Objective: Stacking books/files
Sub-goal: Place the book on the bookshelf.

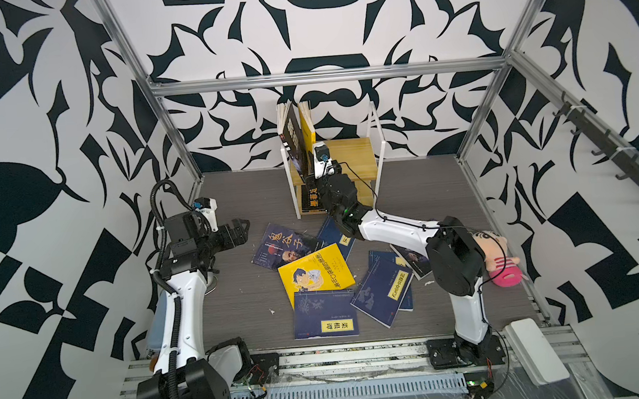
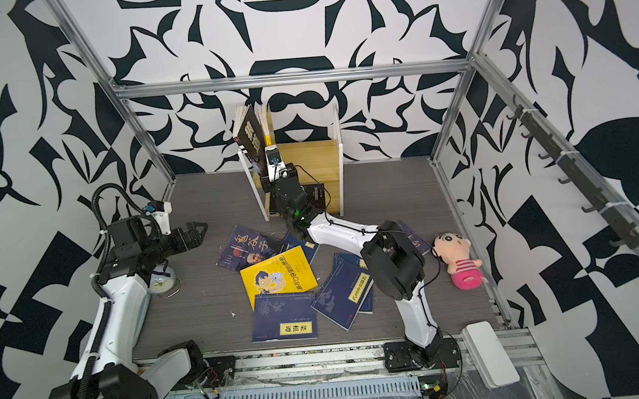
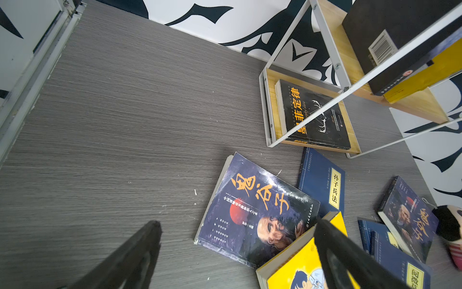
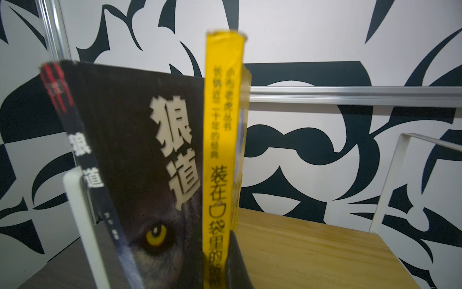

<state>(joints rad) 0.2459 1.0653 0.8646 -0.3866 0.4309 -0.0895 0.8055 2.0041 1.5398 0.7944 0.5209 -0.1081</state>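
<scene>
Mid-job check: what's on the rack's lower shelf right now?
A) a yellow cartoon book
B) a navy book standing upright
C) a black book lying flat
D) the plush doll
C: the left wrist view shows a black book with an orange title lying flat on the lower shelf of the wooden rack.

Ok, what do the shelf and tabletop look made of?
Shelf: pale matte wood boards, grain visible, in a thin white frame, likely painted metal. Tabletop: grey wood-grain surface, matte, probably laminate; the streaks look printed.
</scene>
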